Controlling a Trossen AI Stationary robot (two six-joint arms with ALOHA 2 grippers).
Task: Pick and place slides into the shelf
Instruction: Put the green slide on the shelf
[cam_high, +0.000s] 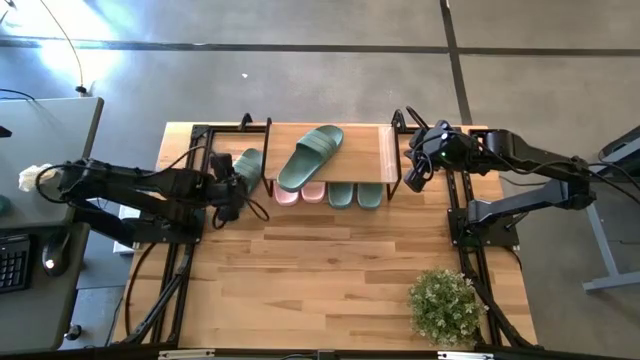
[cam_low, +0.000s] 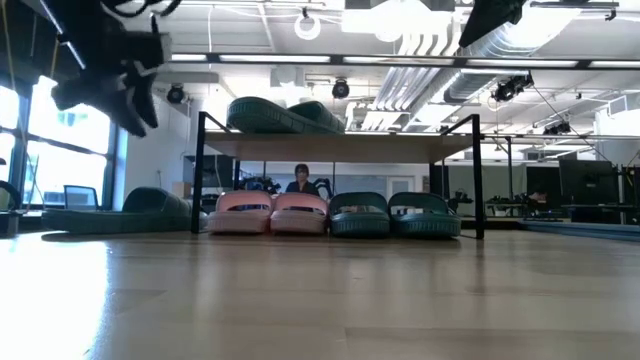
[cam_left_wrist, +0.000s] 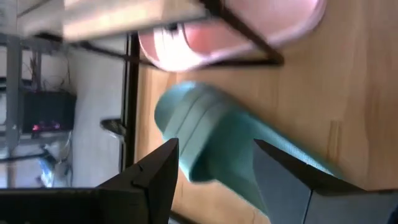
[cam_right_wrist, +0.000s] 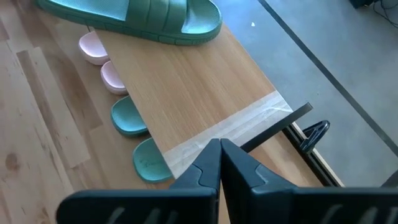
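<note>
Left gripper (cam_high: 228, 192) hovers at the shelf's (cam_high: 370, 150) left end, jaws part open, holding nothing. The last loose green slide (cam_high: 248, 163) lies on the surface just beyond the jaws, toward 1 o'clock in the high view, long axis running about 1 to 7. Left arm is clearly the nearer. On the shelf: one green slide on top (cam_high: 311, 156), pink pair (cam_high: 300, 194) and green pair (cam_high: 356, 195) below. Right gripper (cam_high: 414, 176) waits at the right end, jaws closed, empty.

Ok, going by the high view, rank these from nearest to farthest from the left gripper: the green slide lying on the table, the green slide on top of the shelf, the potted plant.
1. Sage-green rubber slide on the table, right beside the left gripper.
2. Sage-green slide on the shelf's wooden top, left half.
3. Small leafy potted plant, near right corner.
</note>
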